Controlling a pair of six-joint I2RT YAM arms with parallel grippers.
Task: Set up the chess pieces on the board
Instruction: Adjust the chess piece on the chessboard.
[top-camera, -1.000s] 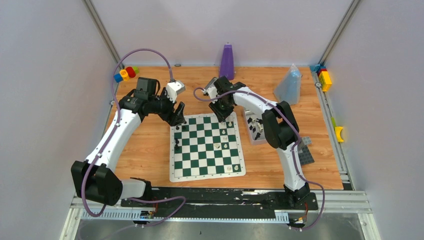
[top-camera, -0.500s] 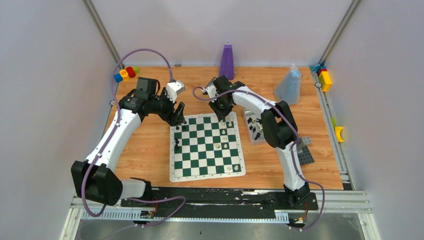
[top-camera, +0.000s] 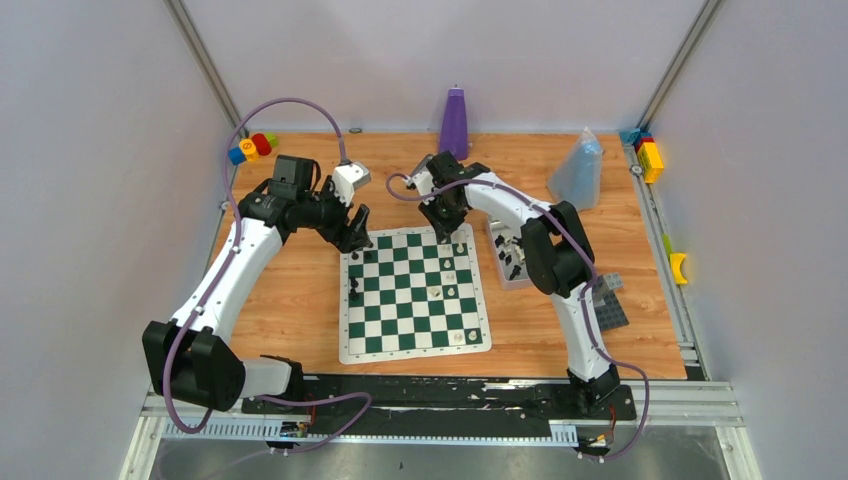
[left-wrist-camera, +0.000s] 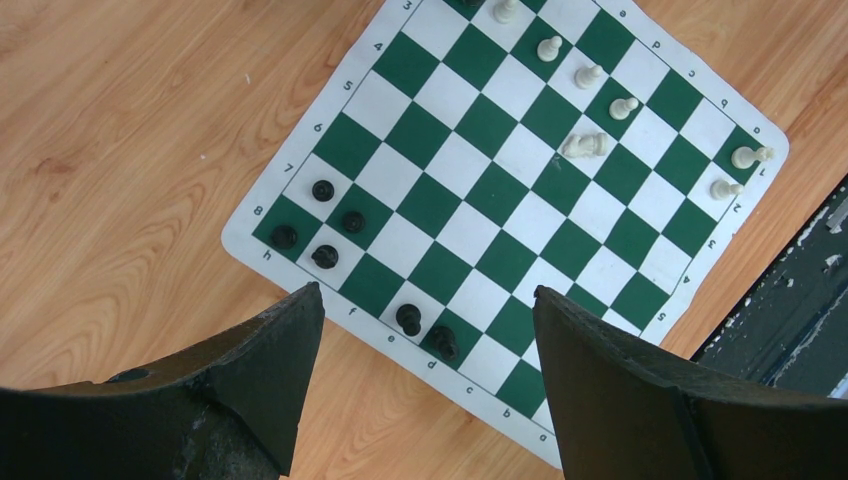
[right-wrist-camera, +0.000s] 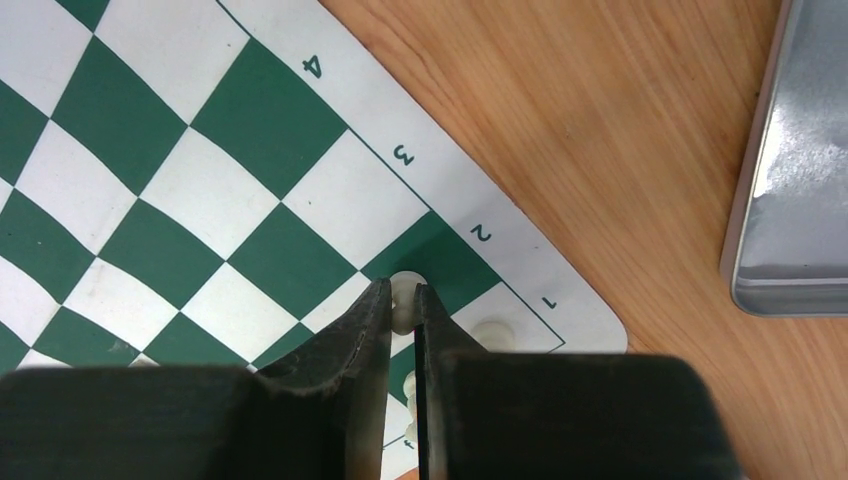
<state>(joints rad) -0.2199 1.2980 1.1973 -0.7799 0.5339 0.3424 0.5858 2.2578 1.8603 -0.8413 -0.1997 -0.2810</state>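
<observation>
left gripper (left-wrist-camera: 425, 295): upper left of the overhead view, above the board's far left corner. fingers (left-wrist-camera: 250, 390) spread wide, nothing between them, touching nothing.

board (top-camera: 400, 320): green and white checked mat, flat on the wooden table (top-camera: 290, 300), centre of the overhead view.

black pieces (left-wrist-camera: 324, 257): six, upright, grouped at the board corner in the lower left of the left wrist view.

cream pieces (left-wrist-camera: 588, 75): slanting row in the upper right of that view. one (left-wrist-camera: 585, 146) lies on its side, and two more stand at the right corner.

right gripper (right-wrist-camera: 402, 290): upper centre of the overhead view, at the board's far right corner. fingers (right-wrist-camera: 350, 340) pressed almost together, pinching a small cream piece (right-wrist-camera: 404, 305) at the green square by the border's "2". a second cream piece (right-wrist-camera: 490, 333) sits just beside the right finger.

metal tray (right-wrist-camera: 790, 200): right of the board, apart from it. it holds several black and cream pieces in the overhead view.
</observation>
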